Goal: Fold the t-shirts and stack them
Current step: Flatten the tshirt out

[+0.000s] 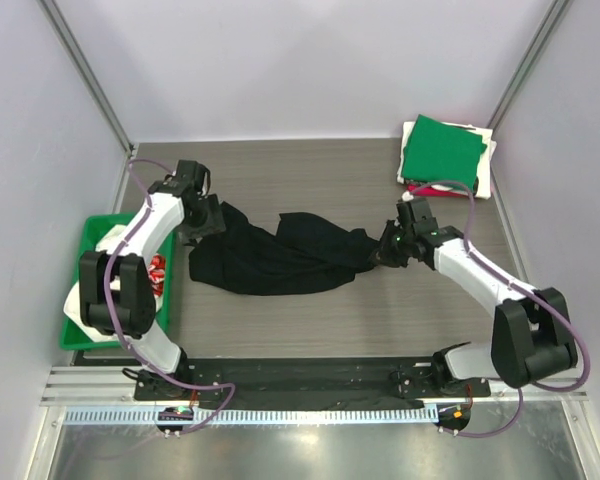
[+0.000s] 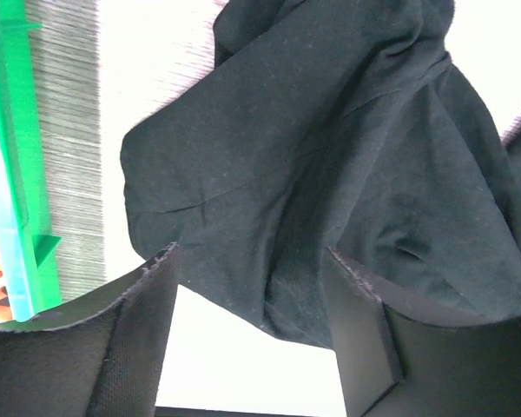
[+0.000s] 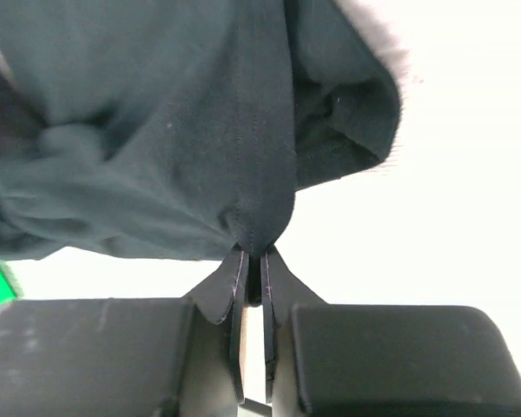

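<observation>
One large black cloth t-shirt (image 1: 270, 258) lies crumpled just beside the green plastic tray (image 1: 98, 224). It looks soft and limp, so take it by the hems. Your right gripper (image 3: 253, 261) pinches its edge far from the tray. Your left gripper (image 2: 252, 254) stands wide apart at the end nearest the tray.

From overhead at the near edge, looks down over the whole table (image 1: 310, 330); from each wrist, peers forward very close onto the black t-shirt (image 1: 270, 262), shared by all three views

The black t-shirt (image 1: 270, 260) is matt cloth (the tray (image 1: 98, 222), glossy plastic).
</observation>
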`<state>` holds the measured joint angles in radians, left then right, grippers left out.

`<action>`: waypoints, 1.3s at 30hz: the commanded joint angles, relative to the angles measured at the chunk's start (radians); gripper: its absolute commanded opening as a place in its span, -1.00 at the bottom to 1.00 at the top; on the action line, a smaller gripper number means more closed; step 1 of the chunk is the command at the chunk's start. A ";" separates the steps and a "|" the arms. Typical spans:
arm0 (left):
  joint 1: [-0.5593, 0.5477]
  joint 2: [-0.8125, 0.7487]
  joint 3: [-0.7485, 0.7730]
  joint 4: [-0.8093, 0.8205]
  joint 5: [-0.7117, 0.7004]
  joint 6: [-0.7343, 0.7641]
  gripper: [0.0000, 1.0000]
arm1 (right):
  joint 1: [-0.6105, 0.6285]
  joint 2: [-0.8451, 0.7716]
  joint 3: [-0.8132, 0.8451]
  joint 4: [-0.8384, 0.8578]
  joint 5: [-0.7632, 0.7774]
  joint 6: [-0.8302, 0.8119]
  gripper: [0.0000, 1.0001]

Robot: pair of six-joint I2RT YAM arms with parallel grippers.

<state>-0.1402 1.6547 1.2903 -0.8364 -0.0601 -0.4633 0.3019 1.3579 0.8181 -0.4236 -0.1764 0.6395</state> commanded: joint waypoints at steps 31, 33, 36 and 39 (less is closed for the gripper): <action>-0.104 0.138 -0.092 0.319 0.236 -0.187 0.41 | -0.511 -0.264 -0.010 -0.138 -0.133 -0.080 -0.98; -0.122 0.151 -0.112 0.358 0.258 -0.202 0.39 | -0.512 -0.249 -0.016 -0.127 -0.135 -0.083 -0.97; -0.145 0.162 -0.146 0.401 0.279 -0.230 0.36 | -0.511 -0.232 -0.023 -0.110 -0.136 -0.087 -0.98; -0.163 0.166 -0.184 0.460 0.316 -0.270 0.14 | -0.511 -0.218 -0.039 -0.093 -0.140 -0.086 -0.98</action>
<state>-0.2832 1.8202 1.1439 -0.4725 0.1947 -0.6838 -0.2115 1.1316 0.7918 -0.5674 -0.2920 0.5709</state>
